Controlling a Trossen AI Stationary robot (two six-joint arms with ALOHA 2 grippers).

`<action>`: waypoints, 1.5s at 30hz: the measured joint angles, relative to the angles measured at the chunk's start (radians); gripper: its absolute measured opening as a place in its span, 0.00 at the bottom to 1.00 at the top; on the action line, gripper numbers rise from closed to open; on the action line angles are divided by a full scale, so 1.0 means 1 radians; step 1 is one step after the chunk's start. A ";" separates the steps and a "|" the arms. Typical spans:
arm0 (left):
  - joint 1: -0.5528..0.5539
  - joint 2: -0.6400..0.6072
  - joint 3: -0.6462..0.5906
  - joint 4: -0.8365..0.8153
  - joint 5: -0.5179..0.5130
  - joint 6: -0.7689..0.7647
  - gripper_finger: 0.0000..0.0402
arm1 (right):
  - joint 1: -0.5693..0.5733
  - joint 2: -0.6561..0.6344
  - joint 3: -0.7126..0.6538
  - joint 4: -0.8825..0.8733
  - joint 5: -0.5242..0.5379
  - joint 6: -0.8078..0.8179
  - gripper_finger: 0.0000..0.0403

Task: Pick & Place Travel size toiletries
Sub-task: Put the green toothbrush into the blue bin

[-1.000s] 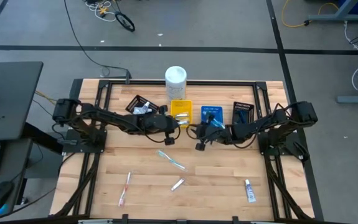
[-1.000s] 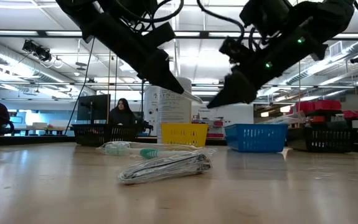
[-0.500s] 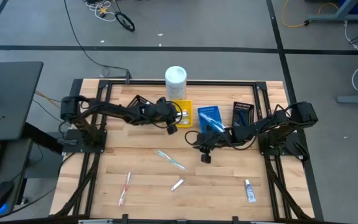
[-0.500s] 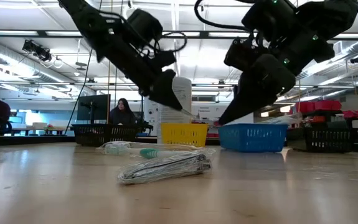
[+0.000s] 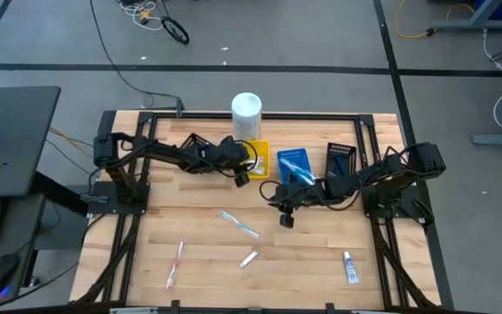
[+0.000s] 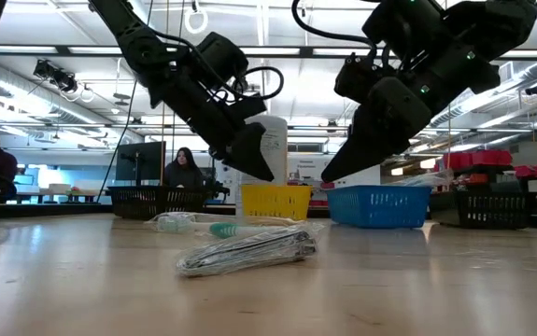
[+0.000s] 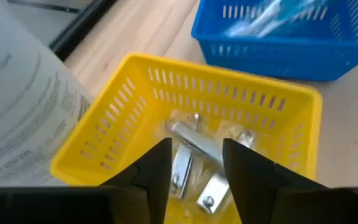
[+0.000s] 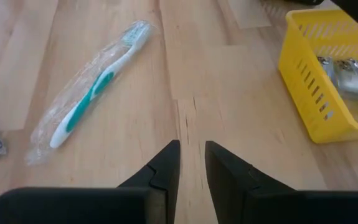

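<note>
The left pincer (image 5: 242, 177) hangs over the yellow tray (image 5: 254, 157) near the top middle of the high view. Its two fingers stand apart and hold nothing. Right under them, silvery sachets (image 7: 194, 163) lie inside the yellow tray. A tall white container (image 5: 245, 113) stands just behind that tray.

The right pincer (image 5: 286, 219) hangs over the bare wood close to the middle of the surface (image 5: 198, 270). Its fingers are a little apart, with nothing between them.

A blue tray (image 5: 295, 163) sits beside the yellow one, and it has pale wrapped things in it. A black tray (image 5: 340, 158) sits to the right of the blue one. Another black tray (image 5: 197, 146) sits to the left of the yellow one.

More toiletries lie out on the surface. A wrapped toothbrush with a green handle (image 5: 239, 223) lies in the middle, just left of the right pincer. A pink toothbrush (image 5: 175, 264) lies at the lower left. A small silvery packet (image 5: 249, 259) lies at the lower middle. A white tube (image 5: 350, 268) lies at the lower right.

In the low view, people sit far off at the left of the frame.
</note>
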 joint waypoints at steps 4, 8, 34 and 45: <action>-0.018 -0.014 0.007 -0.011 -0.019 -0.001 0.41 | 0.000 0.000 0.000 0.000 0.000 0.000 0.21; -0.047 -0.069 0.028 -0.036 -0.053 0.012 0.42 | 0.000 0.000 0.000 0.000 0.000 0.000 0.21; -0.313 -0.361 0.029 -0.180 -0.090 -0.112 0.42 | 0.000 0.000 0.000 0.016 0.000 0.000 0.21; -0.354 -0.361 0.028 -0.106 -0.136 -0.526 0.42 | 0.000 0.001 0.000 0.023 0.000 0.000 0.21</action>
